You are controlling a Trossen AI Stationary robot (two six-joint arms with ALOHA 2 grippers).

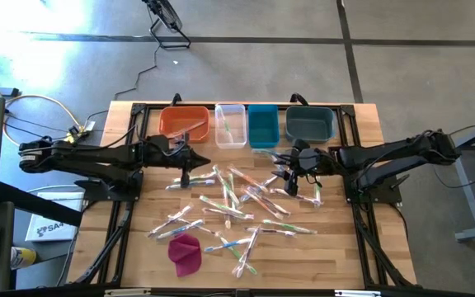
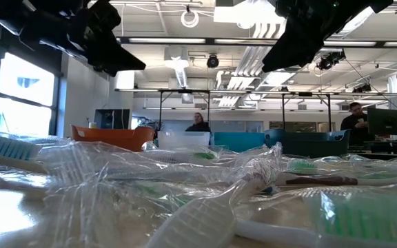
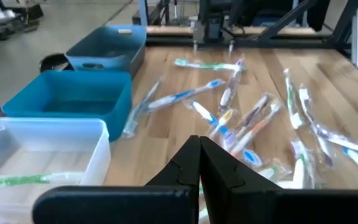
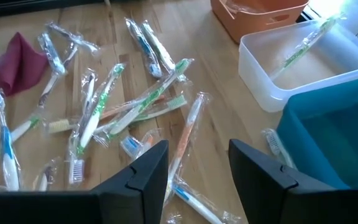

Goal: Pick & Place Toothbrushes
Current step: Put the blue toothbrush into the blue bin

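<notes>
lying scattered across the middle of the wooden surface [image 1: 336,247]: the toothbrushes [image 1: 229,202], thin sticks in clear shiny wrappers, crossing and overlapping one another. already resting in the clear bin [image 1: 230,125]: one green-handled brush [image 4: 303,45]; something thin also showing in the orange bin [image 1: 184,122], too small to name. sitting beside them in the row at the far edge: the teal bin [image 1: 263,124] and the dark blue bin [image 1: 310,123]. lying apart near the front edge: a magenta cloth lump [image 1: 185,252], not part of the job.

likely handling: light, stiff along the handle, but slippery and crinkly in the wrapper, so prone to sliding or dragging a neighbour along where wrappers overlap. probably best taking hold across the middle of a handle, on a brush lying clear of the others.

reaching in from the right side, stretched low over the pile's right part: the right gripper [image 4: 197,165], fingers standing apart with nothing between them, pointing down toward the brushes near the teal bin. reaching in from the left, hovering over the pile's left edge close to the orange bin: the left gripper [image 3: 199,155], fingers pressed fully together and holding nothing.
</notes>
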